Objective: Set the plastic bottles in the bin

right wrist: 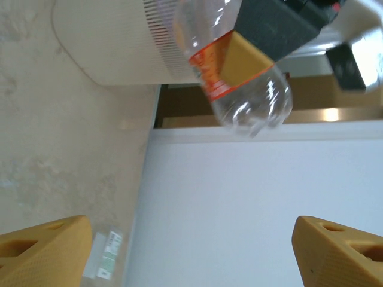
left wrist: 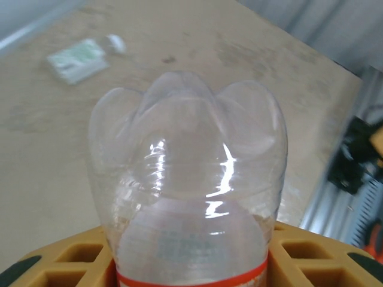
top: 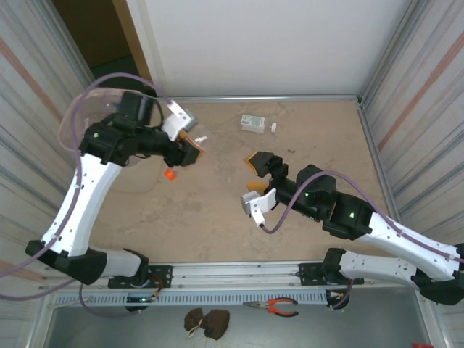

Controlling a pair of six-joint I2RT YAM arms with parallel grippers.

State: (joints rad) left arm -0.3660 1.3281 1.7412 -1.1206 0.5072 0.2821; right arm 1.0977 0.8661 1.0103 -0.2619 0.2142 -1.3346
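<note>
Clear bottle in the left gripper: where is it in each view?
Top external: bottle upper left of centre.
Left wrist: bottle centre, lower half.
Right wrist: bottle top, right of centre.
Shared landmark: flattened bottle, green label.

**Colours, bottle job**

Bottle (left wrist: 191,179): clear, orange-red label band. Cap (top: 170,174): orange. Left gripper (top: 194,150) & right gripper (right wrist: 191,251): yellow-orange fingers, black bodies. Arms (top: 80,203): white w/ black joints. Cables (top: 109,78): purple. Bin (top: 76,119): pale pink, see-thru, fine slot pattern nr rim. Table (top: 217,217): mottled beige. 2nd bottle (top: 254,123): white-green label, white cap. Pliers (top: 279,307): red-orange handles.
</note>
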